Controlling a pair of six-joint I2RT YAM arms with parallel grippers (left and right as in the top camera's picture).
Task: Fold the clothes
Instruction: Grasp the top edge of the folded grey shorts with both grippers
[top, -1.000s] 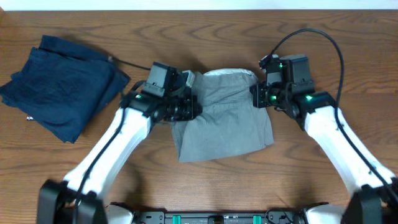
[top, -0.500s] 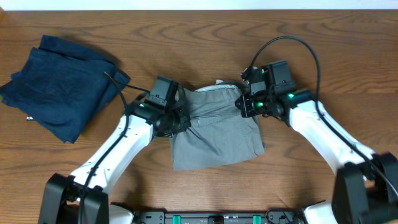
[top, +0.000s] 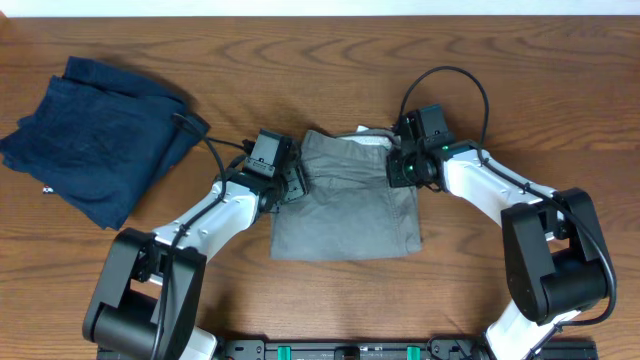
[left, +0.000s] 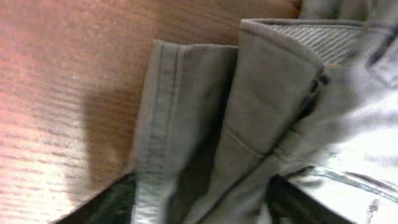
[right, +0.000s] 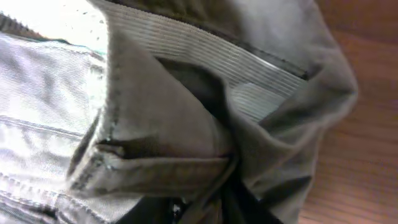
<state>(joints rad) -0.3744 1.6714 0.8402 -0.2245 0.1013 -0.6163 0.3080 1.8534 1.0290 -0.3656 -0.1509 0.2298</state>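
Overhead, left tool (top: 297, 181), right tool (top: 398, 168) opening at grey shorts (top: 350, 212)

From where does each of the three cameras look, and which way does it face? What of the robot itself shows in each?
Overhead: above the table, facing straight down. It shows both arms, with the left gripper and right gripper at the shorts, and a navy garment on the left arm's side.
Left wrist: on the left arm, close on the shorts' seamed edge and bare wood, with the dark left fingers at the bottom.
Right wrist: on the right arm, close on bunched shorts, with the dark right fingers at the bottom.
Shared: all three see the shorts and the table.
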